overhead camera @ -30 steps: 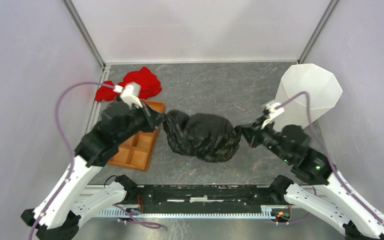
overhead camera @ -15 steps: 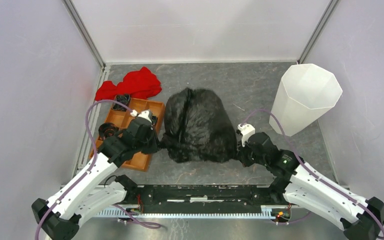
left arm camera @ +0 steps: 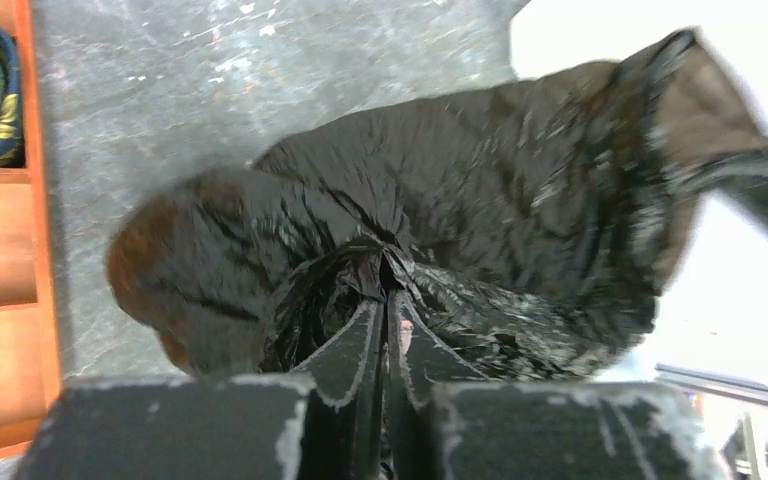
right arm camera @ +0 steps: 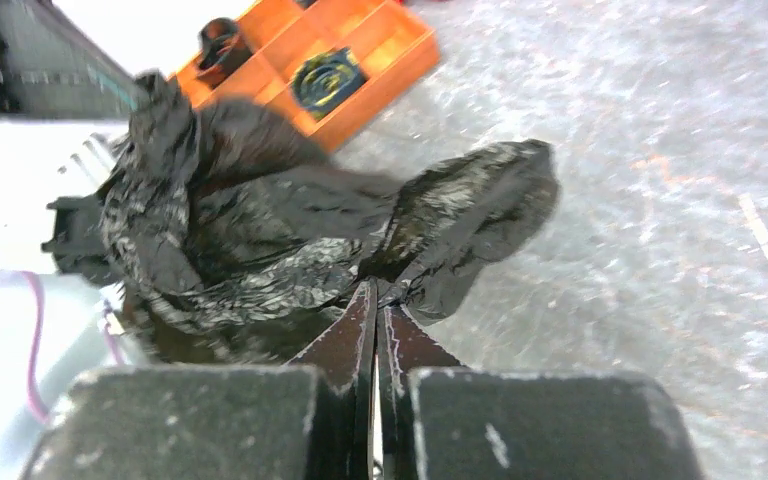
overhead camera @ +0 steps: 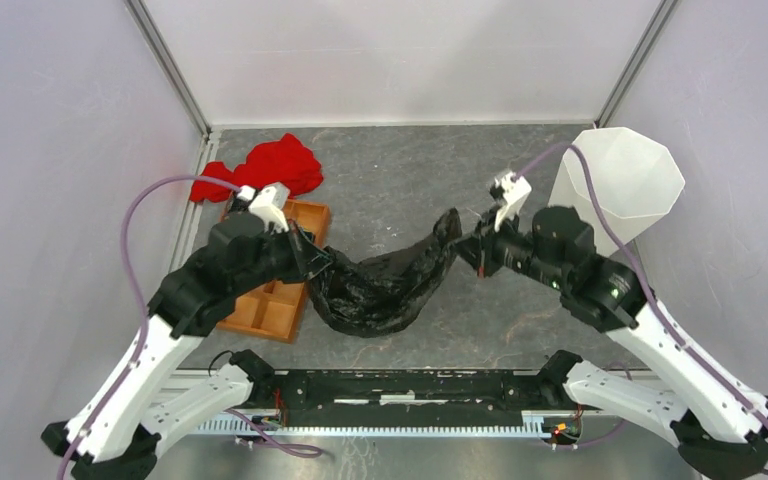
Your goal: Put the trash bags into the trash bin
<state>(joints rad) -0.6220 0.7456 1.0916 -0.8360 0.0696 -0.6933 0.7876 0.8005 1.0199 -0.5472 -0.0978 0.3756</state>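
Arms reach inward, left claw (overhead camera: pixel 315 262) and right claw (overhead camera: pixel 475 252) both pinched on the trash bag (overhead camera: pixel 380 290) between

Top cam sits high up at the near side, looking down and forward over the whole grey surface (overhead camera: pixel 400 170) from a fair way off, side walls (overhead camera: pixel 50 150) included. The left wrist cam rides right behind the left hand (left arm camera: pixel 385 300), super close, looking out along it toward the middle, and the right wrist cam does the same behind the right hand (right arm camera: pixel 375 290), facing left. All three catch the black bag (overhead camera: pixel 380 290) and the orange tray (overhead camera: pixel 270 305).
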